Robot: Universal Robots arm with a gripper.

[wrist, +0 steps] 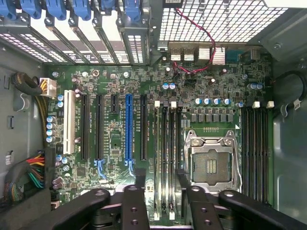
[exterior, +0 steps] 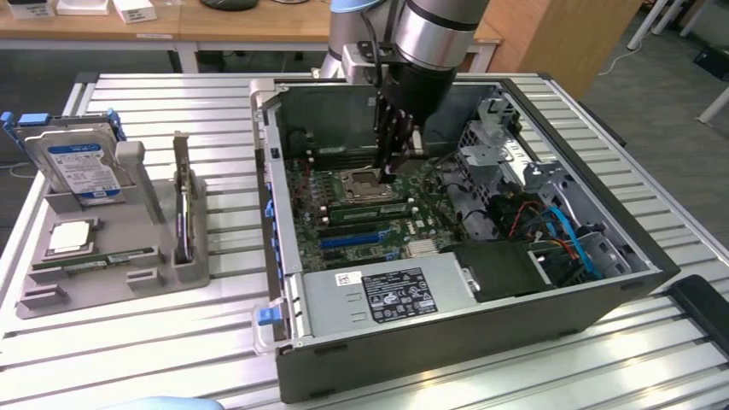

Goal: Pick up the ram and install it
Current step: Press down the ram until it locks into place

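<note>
Slatted surface (exterior: 171, 342), open PC case (exterior: 456, 350). Fingers (wrist: 134, 201) spread, gripping nothing, above ram (wrist: 157, 163) in slot. Ram likely light, stiff, fragile: grip flat faces near top edge.

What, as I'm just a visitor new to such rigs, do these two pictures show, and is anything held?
The machine is one robot arm reaching down into an open computer case on a slatted table. The exterior view watches from off the arm; the wrist view looks from the arm onto the green motherboard. The gripper hangs over the long memory slots beside the processor socket, fingers apart, nothing between them. At the exterior view's left a grey holder carries a hard drive, a square processor chip and the ram, a thin green stick.
</note>
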